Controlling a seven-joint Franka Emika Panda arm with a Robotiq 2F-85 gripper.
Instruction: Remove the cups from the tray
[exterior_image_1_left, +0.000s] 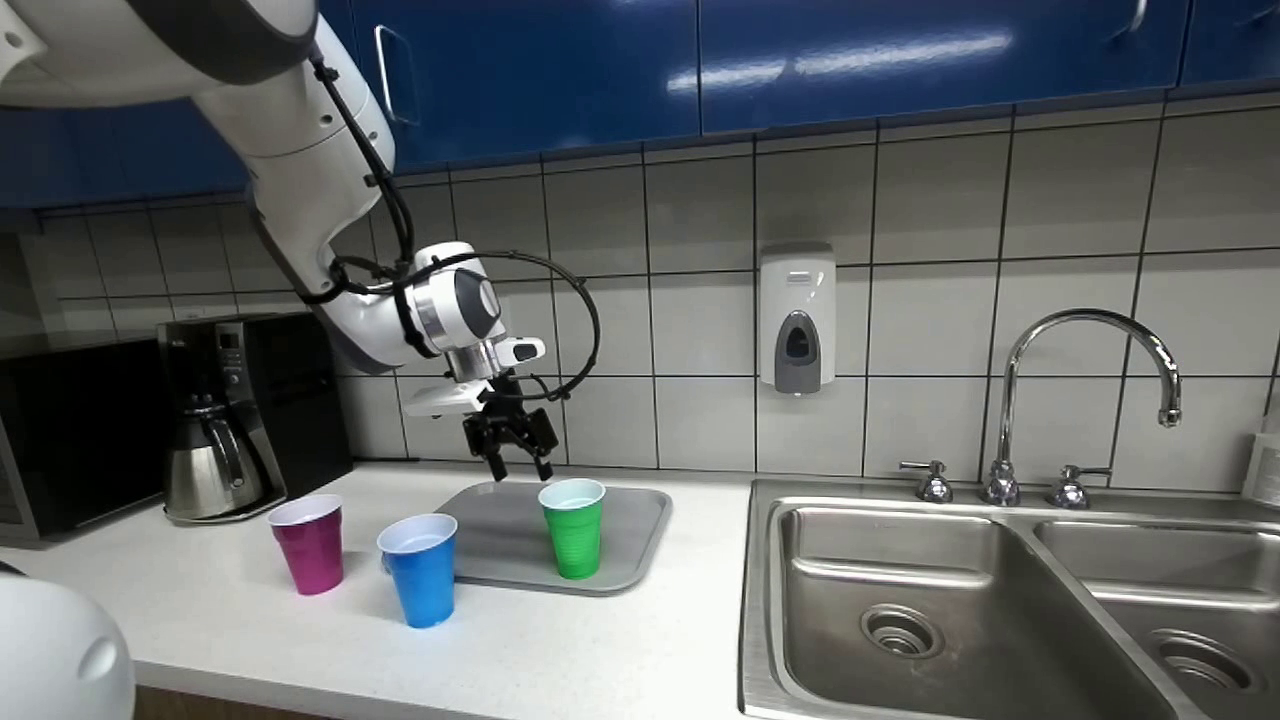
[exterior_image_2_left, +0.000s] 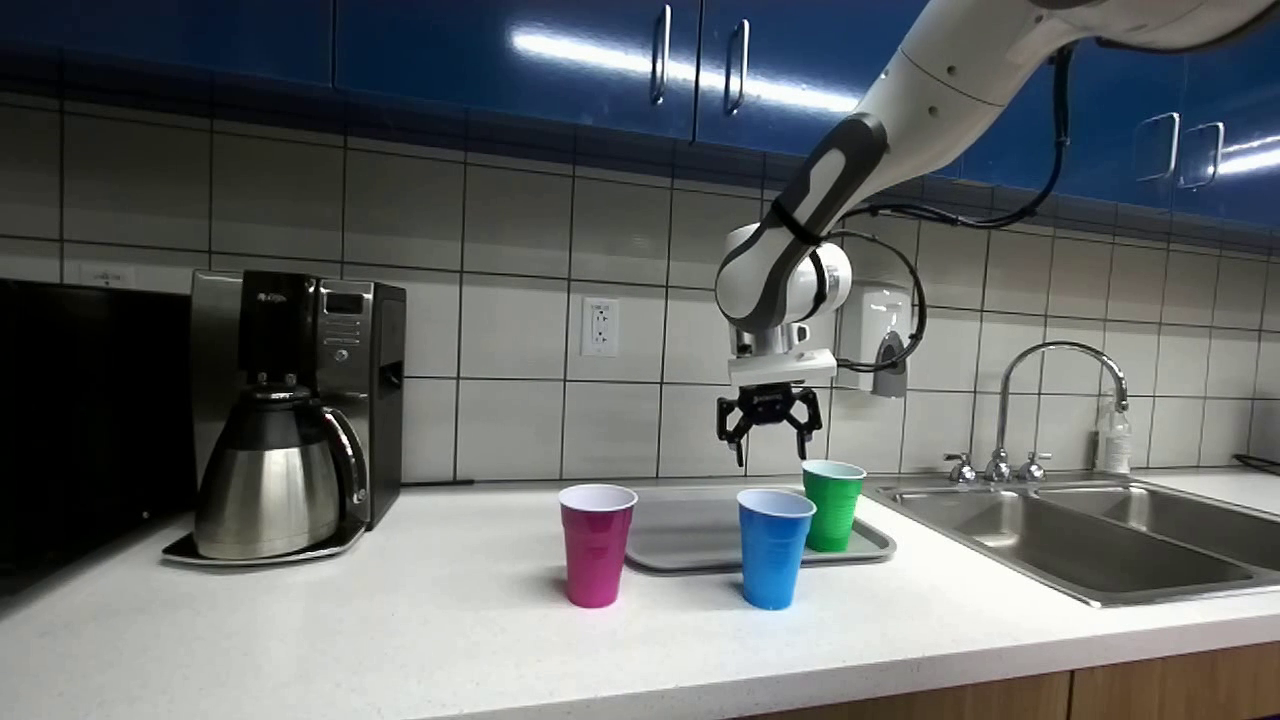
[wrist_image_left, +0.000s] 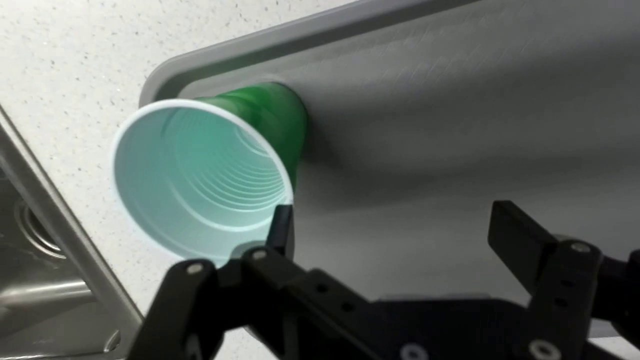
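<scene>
Countertop (exterior_image_2_left: 400, 620) below the fingers (wrist_image_left: 522, 245), tray (exterior_image_2_left: 685, 525) flat on it. Gripper (exterior_image_2_left: 771, 455) above the tray, fingers wide apart, nothing between. Green cup (exterior_image_2_left: 833, 508) upright on the tray, below and beside one finger, outside the gap. Blue cup (exterior_image_2_left: 775, 550) and pink cup (exterior_image_2_left: 597, 550) upright on the countertop, off the tray, well apart from the fingers. Possible: a crushed cup from too hard a squeeze. Likelier, from straight lowering: a tipped green cup, because of the sideways offset, with one fingertip (wrist_image_left: 283, 230) overlapping the rim (wrist_image_left: 175, 103) in the wrist view. Cannot tell contact from clearance there.
</scene>
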